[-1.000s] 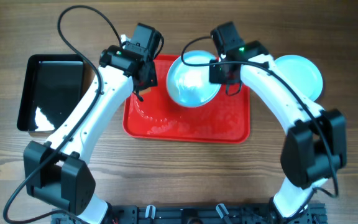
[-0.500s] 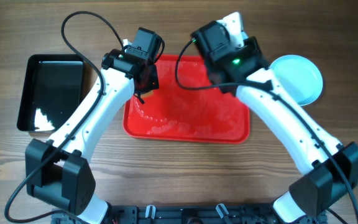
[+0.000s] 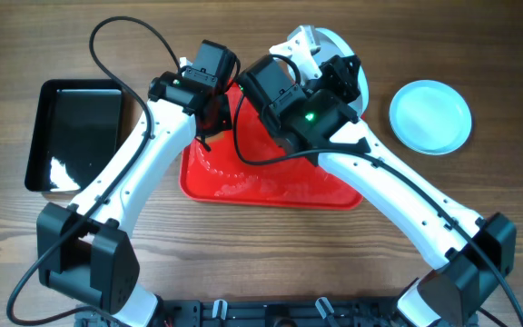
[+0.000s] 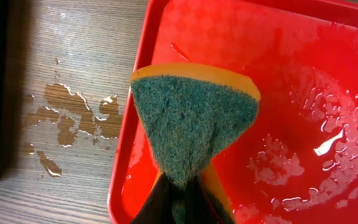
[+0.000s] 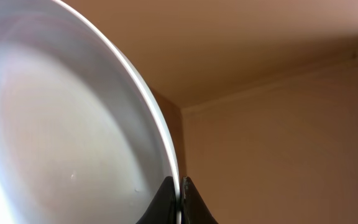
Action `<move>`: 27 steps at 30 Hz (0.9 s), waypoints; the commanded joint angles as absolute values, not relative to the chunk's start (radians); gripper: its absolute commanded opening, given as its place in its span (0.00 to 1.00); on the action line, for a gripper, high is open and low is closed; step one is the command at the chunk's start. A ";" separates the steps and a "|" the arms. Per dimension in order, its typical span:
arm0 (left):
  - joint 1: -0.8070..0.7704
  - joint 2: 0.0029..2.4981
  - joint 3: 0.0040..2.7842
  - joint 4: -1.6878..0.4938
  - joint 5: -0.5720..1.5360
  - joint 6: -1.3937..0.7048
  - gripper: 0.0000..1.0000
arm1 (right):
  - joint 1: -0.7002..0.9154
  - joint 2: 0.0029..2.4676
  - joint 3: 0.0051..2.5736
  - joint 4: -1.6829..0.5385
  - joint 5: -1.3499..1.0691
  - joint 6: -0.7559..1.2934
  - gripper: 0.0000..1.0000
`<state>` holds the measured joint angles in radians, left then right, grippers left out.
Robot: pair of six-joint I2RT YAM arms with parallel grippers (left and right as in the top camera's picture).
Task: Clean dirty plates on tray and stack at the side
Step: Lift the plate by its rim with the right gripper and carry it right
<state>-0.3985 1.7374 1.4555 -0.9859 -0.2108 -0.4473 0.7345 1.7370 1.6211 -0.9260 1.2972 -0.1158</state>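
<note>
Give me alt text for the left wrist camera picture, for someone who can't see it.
The left gripper pinches a folded green and orange sponge over the wet red tray. Beside the tray, water is puddled on the wooden table.

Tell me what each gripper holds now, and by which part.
Left gripper pinches the sponge by its folded end; right gripper holds a plate by its rim.

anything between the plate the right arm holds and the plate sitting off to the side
Nothing visible. The right gripper pinches the pale round plate by its rim, above the red plastic tray's far edge; only wooden table separates it from the mint round plate alongside.
</note>
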 commanded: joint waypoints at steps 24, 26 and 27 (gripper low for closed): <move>-0.351 1.749 1.443 -0.995 -0.176 -0.455 0.04 | 0.211 1.715 1.643 -0.974 0.134 0.134 0.04; -0.351 1.749 1.443 -0.995 -0.176 -0.453 0.04 | 0.102 1.715 1.639 -0.967 0.007 0.134 0.04; -0.351 1.749 1.443 -0.996 -0.176 -0.453 0.04 | 0.038 1.715 1.635 -0.960 -0.066 0.134 0.04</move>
